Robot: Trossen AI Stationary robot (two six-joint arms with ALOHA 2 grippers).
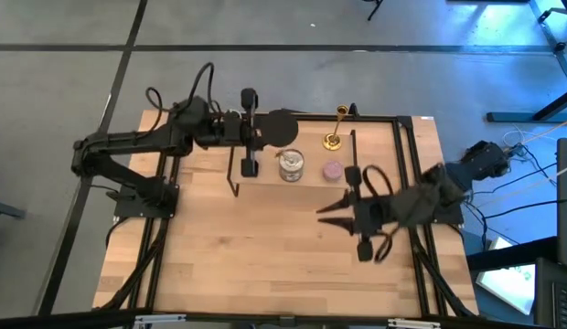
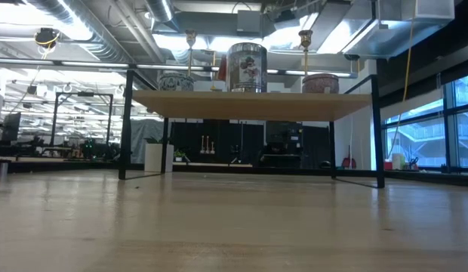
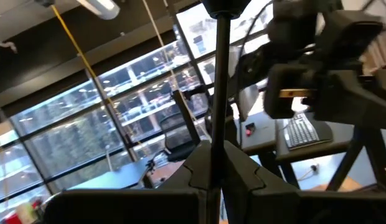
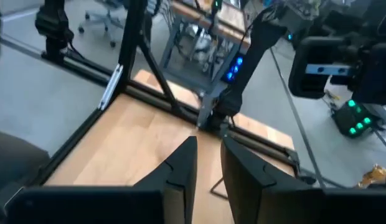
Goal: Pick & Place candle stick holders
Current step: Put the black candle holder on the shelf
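Gripping one candle stick holder (image 3: 219, 93) by its thin stem, the left hand (image 1: 250, 128) hovers at the surface's (image 1: 265, 247) far edge. Its twin (image 1: 336, 128) stands beside. The right hand (image 1: 334, 208) waits, fingers slightly parted.

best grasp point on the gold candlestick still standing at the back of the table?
Probably mid-stem. The candle stick holder stands upright near the table's far edge, with a thin stem between its flared base and cup top. Come in level from the right gripper's side; the pink candle sits just in front.
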